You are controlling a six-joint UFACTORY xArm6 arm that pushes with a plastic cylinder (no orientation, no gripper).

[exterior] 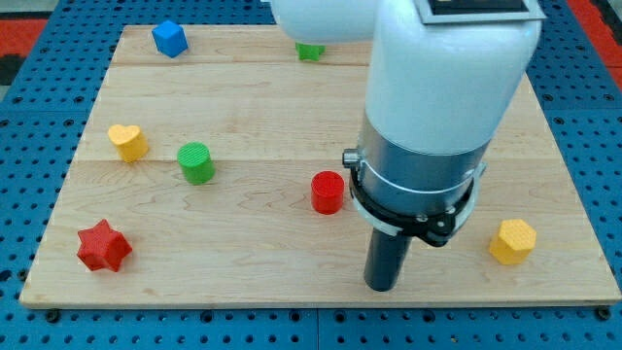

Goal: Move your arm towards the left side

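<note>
Dark straight rod hanging from a broad white and grey arm body, ending in my tip [382,288] near the view's bottom, right of centre, resting on the surface [262,117]. No pincer on this arm, so nothing to report as open or closed. Rod round and matt black, clamped above by a black collar under a silver-grey band.

Nearest to the tip: red cylinder [328,192], up and to the view's left, near but not touching. Yellow block [512,241], apparently hexagonal, well apart toward the view's right at about the same height. Green cylinder [196,162] farther toward the view's left, with yellow heart [127,142] just beyond it. Red star [103,246] in the bottom-left corner region. Blue cube [169,38] near the top-left corner. Small green block [310,51] at the top edge, partly hidden by the arm, shape not clear.

Surface of pale wooden planks, grain running left to right, rectangular. Around it a blue perforated base [29,321], with a strip of red [29,24] at the view's top left.
</note>
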